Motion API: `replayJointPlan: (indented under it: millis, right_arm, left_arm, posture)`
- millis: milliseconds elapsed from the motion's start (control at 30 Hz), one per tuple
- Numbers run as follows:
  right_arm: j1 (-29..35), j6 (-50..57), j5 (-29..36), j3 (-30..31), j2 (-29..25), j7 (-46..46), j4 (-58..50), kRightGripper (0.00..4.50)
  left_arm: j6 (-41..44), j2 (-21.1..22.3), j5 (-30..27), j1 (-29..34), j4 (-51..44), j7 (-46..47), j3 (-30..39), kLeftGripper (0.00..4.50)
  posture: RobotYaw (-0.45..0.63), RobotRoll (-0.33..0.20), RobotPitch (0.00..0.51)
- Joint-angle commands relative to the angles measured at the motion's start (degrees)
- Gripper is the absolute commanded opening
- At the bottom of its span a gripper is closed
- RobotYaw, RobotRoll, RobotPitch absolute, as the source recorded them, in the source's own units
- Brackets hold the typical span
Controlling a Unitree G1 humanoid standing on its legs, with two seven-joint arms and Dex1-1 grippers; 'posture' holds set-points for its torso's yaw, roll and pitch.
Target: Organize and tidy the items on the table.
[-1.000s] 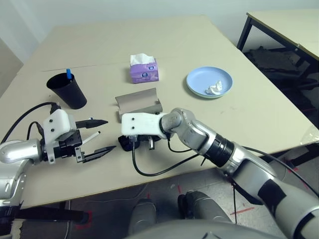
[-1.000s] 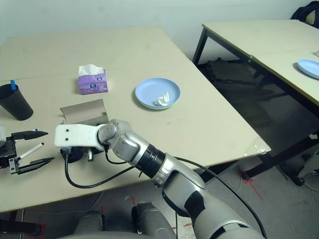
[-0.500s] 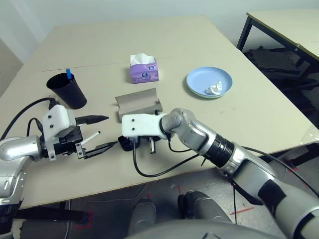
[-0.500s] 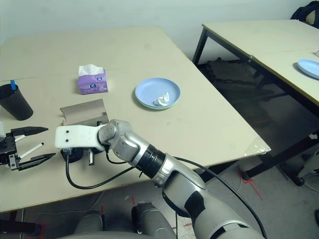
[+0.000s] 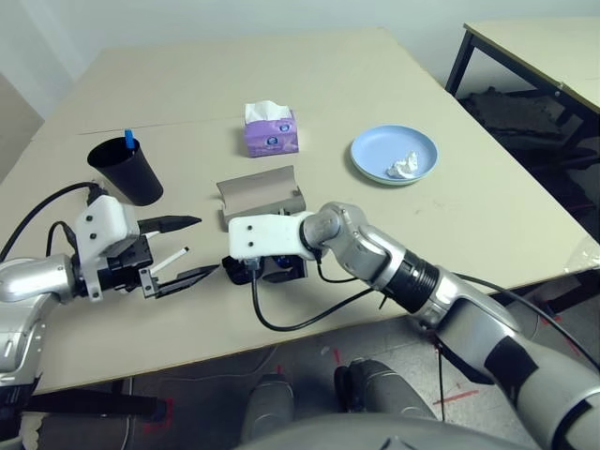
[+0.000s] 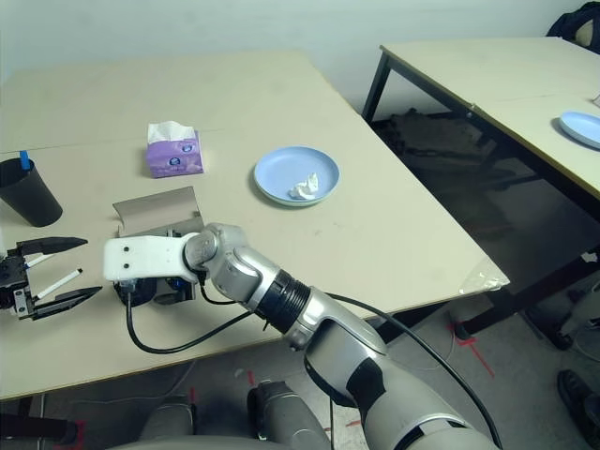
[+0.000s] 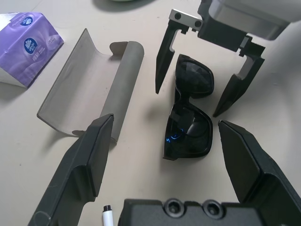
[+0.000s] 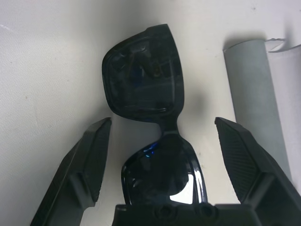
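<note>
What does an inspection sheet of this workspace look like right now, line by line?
Surface: pale beige table, seam across.
Job's things: black sunglasses folded beside open grey glasses case; black-capped marker; blue-capped marker in black cup; crumpled tissue on light-blue plate.
Clutter: purple tissue box.
Grippers: left pincer open, empty; right pincer open astride sunglasses.
Cables: black cable along each arm.
Surroundings: second table, another plate.
</note>
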Motion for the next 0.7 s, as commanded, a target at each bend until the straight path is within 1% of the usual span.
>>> replayJointPlan:
  millis: [33, 100, 167, 200, 267, 333, 400, 533, 567, 700]
  right_arm:
    - [0.5, -1.1, -1.1, 1.0, 0.2, 0.4, 1.0, 4.48]
    - [0.6, -1.2, -1.2, 1.0, 0.2, 0.6, 1.1, 4.48]
    - [0.7, -1.1, -1.3, 0.8, 0.3, 0.8, 1.1, 4.21]
    - [0.7, -1.1, -1.3, 0.8, 0.4, 0.9, 1.1, 3.98]
    - [0.8, -1.0, -1.2, 0.6, 0.5, 1.0, 1.1, 3.4]
    - [0.8, -0.8, -1.1, 0.5, 0.6, 1.2, 0.8, 2.68]
    - [0.9, -0.7, -1.0, 0.4, 0.5, 1.4, 0.6, 1.84]
    - [1.0, -0.5, -1.1, 0.3, 0.4, 1.7, 0.2, 0.46]
    - [1.0, -0.4, -1.2, 0.3, 0.4, 1.9, 0.0, 0.22]
    - [0.3, -0.2, -1.5, 0.0, -0.3, 2.9, -0.6, 0.17]
  left_arm:
    - [0.3, 0.4, 0.1, 0.5, -0.8, -0.2, 0.4, 4.5]
    - [0.3, 0.4, 0.1, 0.5, -0.8, -0.2, 0.5, 4.5]
    - [0.3, 0.4, 0.1, 0.6, -0.9, -0.1, 0.5, 4.5]
    - [0.3, 0.4, 0.1, 0.6, -1.0, -0.1, 0.5, 4.5]
    - [0.3, 0.5, 0.0, 0.6, -1.0, -0.2, 0.5, 4.5]
    - [0.3, 0.5, 0.0, 0.6, -1.1, -0.2, 0.5, 4.5]
    - [0.4, 0.4, 0.0, 0.6, -1.2, -0.2, 0.5, 4.5]
    - [0.5, 0.4, -0.1, 0.7, -1.4, -0.1, 0.5, 4.5]
    - [0.6, 0.3, -0.1, 0.7, -1.5, 0.0, 0.5, 4.5]
    - [0.6, 0.2, -0.1, 0.7, -1.5, 0.0, 0.5, 4.5]
  posture:
    - [0.02, 0.0, 0.089]
    - [0.02, 0.0, 0.089]
    - [0.02, 0.0, 0.089]
    - [0.02, 0.0, 0.089]
    - [0.02, 0.0, 0.09]
    - [0.02, 0.0, 0.09]
    - [0.02, 0.0, 0.091]
    - [0.02, 0.0, 0.093]
    - [0.02, 0.0, 0.092]
    - [0.02, 0.0, 0.092]
